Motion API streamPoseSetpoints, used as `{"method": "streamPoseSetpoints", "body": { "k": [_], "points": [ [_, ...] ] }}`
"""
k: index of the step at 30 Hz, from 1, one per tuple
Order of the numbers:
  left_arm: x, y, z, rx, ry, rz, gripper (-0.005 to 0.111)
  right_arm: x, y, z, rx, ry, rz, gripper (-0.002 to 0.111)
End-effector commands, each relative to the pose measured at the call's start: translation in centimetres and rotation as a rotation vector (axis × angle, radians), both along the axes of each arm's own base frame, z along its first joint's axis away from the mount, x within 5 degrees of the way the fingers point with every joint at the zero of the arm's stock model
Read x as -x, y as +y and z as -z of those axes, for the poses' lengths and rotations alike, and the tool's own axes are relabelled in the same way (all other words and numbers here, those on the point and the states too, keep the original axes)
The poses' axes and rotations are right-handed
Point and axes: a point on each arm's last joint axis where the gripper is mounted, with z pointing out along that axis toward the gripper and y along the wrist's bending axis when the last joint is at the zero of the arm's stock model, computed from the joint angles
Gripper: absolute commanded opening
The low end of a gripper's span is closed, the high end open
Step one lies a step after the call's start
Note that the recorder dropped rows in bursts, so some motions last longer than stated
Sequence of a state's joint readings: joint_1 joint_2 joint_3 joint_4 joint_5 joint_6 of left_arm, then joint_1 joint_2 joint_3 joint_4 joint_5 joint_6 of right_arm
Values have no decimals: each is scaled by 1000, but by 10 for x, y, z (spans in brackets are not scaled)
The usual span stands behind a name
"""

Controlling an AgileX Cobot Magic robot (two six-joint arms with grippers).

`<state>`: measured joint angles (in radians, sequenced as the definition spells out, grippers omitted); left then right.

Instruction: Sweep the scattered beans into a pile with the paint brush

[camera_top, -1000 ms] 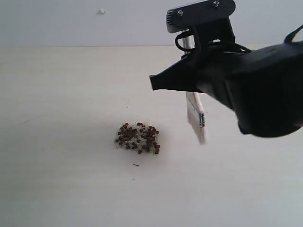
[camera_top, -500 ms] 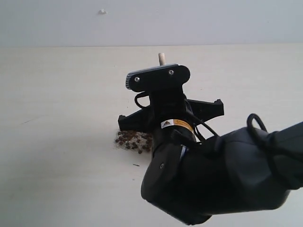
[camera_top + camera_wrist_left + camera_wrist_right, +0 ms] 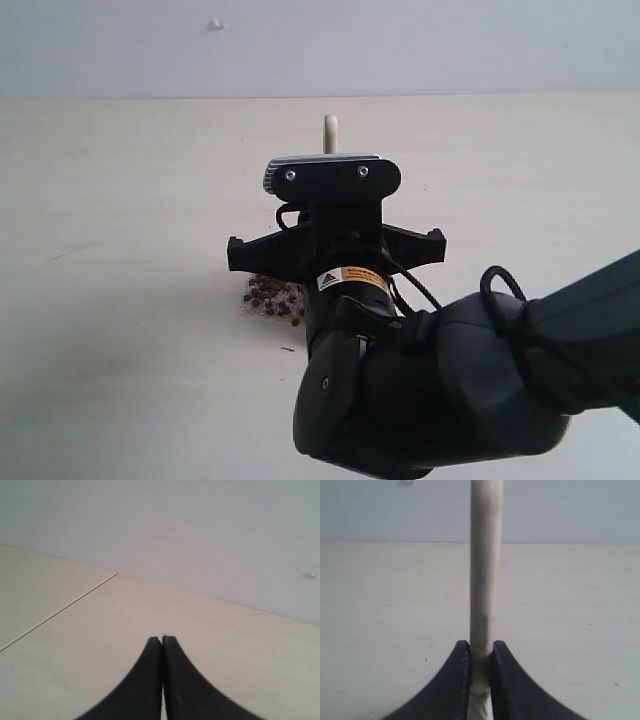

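The right gripper (image 3: 481, 647) clamps the paint brush (image 3: 486, 580) by its handle (seemingly upright). The pile (image 3: 270, 295), well away from the table's far edge, is half hidden. The left gripper (image 3: 162, 639) is closed and empty.

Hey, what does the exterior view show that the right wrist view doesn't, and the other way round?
Only the exterior view shows the beans, piled and partly hidden behind the right arm. Only the right wrist view shows the right gripper shut on the brush handle. Both show the brush handle, the table and a white speck on the wall.
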<state>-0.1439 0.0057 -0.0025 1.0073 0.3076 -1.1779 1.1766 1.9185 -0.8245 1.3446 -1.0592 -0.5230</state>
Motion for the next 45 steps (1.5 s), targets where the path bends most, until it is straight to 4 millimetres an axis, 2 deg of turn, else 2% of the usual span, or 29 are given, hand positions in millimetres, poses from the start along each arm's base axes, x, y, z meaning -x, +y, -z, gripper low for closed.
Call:
{"method": "streamPoseSetpoints", "body": {
  "k": [1,4,8,13,21,24,26,31,34,42,45],
  "points": [
    [0,0,0,0,-4,-5,0,-1,-2,-6,-17,-70,38,0],
    [0,0,0,0,-4,-5,0,0,-9,-13,15,-110,103,0],
    [0,1,1,0,-3,-7,0,5,-10,-31,8,-105,85,0],
    [0,1,1,0,-3,-7,0,20,-6,-53,86,-118,9,0],
    [0,1,1,0,-3,-7,0,27,-18,-75,268,144,-226,0],
    [0,1,1,0,-3,-7,0,22,-30,-89,313,180,-341,0],
    [0,1,1,0,-3,-7,0,19,-42,-100,250,178,-374,0],
    [0,1,1,0,-3,-7,0,2,-75,-129,161,125,-341,0],
    [0,1,1,0,-3,-7,0,-6,-92,-140,242,75,-340,0],
    [0,1,1,0,-3,-7,0,-27,-121,-142,622,31,-361,0],
    [0,1,1,0,-3,-7,0,-36,-129,-139,621,44,-344,0]
  ]
}}
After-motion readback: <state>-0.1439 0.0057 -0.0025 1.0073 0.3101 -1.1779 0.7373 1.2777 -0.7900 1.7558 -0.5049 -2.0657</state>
